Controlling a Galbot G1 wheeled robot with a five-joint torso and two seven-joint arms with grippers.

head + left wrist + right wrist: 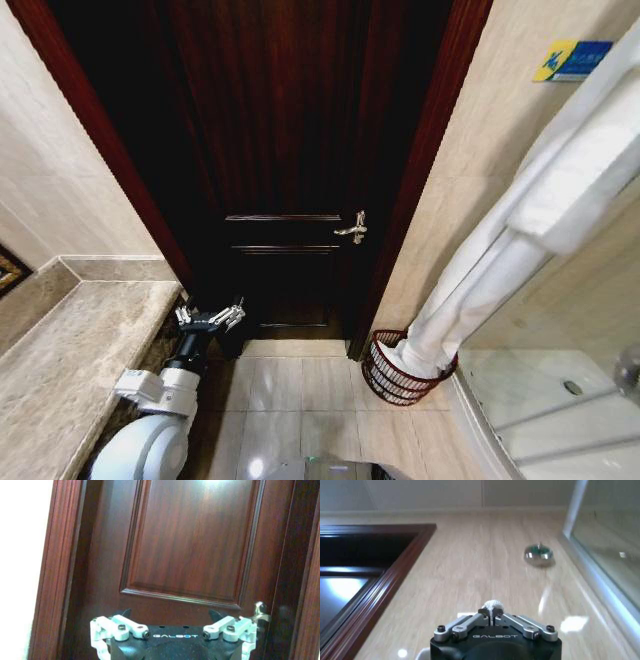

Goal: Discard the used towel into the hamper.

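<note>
A: Left side first. What is the left gripper (210, 318) doing?

B: It hangs low beside the front edge of the stone counter (70, 360), pointing at the dark wooden door (280, 150). Jaws spread wide, nothing between them; the left wrist view confirms both fingers (117, 627) well apart. I judge it parked out of the way, since nothing on that side belongs to the task.

A: Middle of the room?

B: The door looks shut, its metal handle (352, 229) toward the right jamb. Pale floor tiles (290, 385) in front of it.

A: And the hamper?

B: The hamper (388, 382) sits on the floor in the corner between the door frame and the tiled wall, just beside the glass shower screen (540, 400). The lower end of the white towel (470, 290) is already inside its rim; the rest runs as a long roll upward to the right edge of the head view. Nothing else in the basket that I can make out.

A: So who holds the upper end?

B: The right gripper (493, 615), by my reading. Its wrist view shows the jaws pinched narrow on a small tuft of white cloth, facing the wall and a round chrome fitting (538, 553). Held high, I judge, so the towel feeds straight down into the hamper. Not yet released.
</note>
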